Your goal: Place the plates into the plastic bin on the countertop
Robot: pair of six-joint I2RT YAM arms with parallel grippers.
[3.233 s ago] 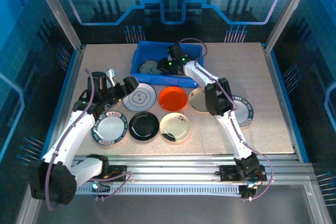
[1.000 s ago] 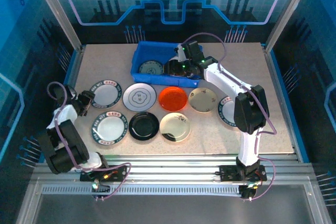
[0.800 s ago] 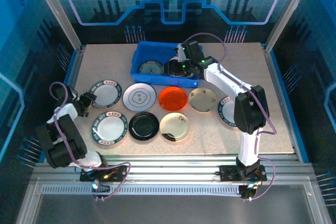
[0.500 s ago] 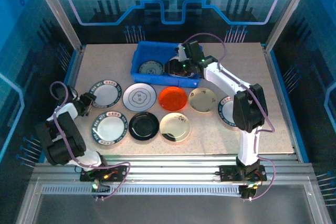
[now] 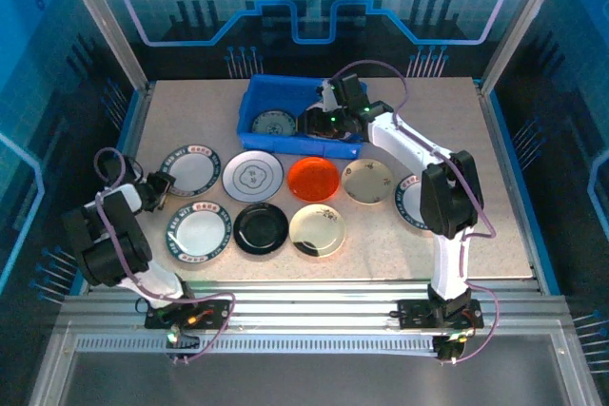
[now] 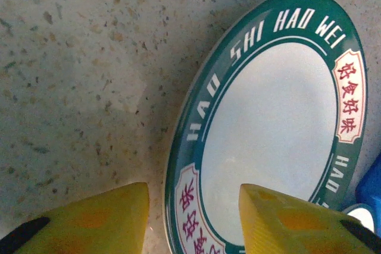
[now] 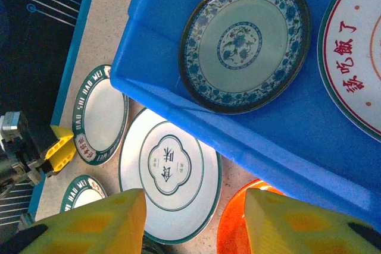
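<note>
Several plates lie in two rows on the countertop (image 5: 476, 140). A green-rimmed white plate (image 5: 190, 170) (image 6: 280, 129) is at the far left. My left gripper (image 5: 160, 186) (image 6: 193, 218) is open and low at that plate's left edge, one yellow finger over the countertop and the other over the plate's inside, with the rim between them. The plastic bin (image 5: 255, 102) (image 7: 286, 141) holds a teal-patterned plate (image 5: 274, 124) (image 7: 244, 40) and a white plate with red characters (image 7: 357, 57). My right gripper (image 5: 312, 123) (image 7: 193, 224) hangs open and empty over the bin's front wall.
A grey-white plate (image 5: 253, 176) (image 7: 169, 173), an orange plate (image 5: 313, 179) and a beige plate (image 5: 367, 182) lie in front of the bin. A second green-rimmed plate (image 5: 199, 233), a black plate (image 5: 261, 228) and a cream plate (image 5: 317, 230) form the near row. Another plate (image 5: 411, 204) is partly hidden by the right arm.
My left gripper's jaws have narrowed around the green-rimmed plate's rim and the left arm has folded back a little. The right arm has risen and moved sideways.
</note>
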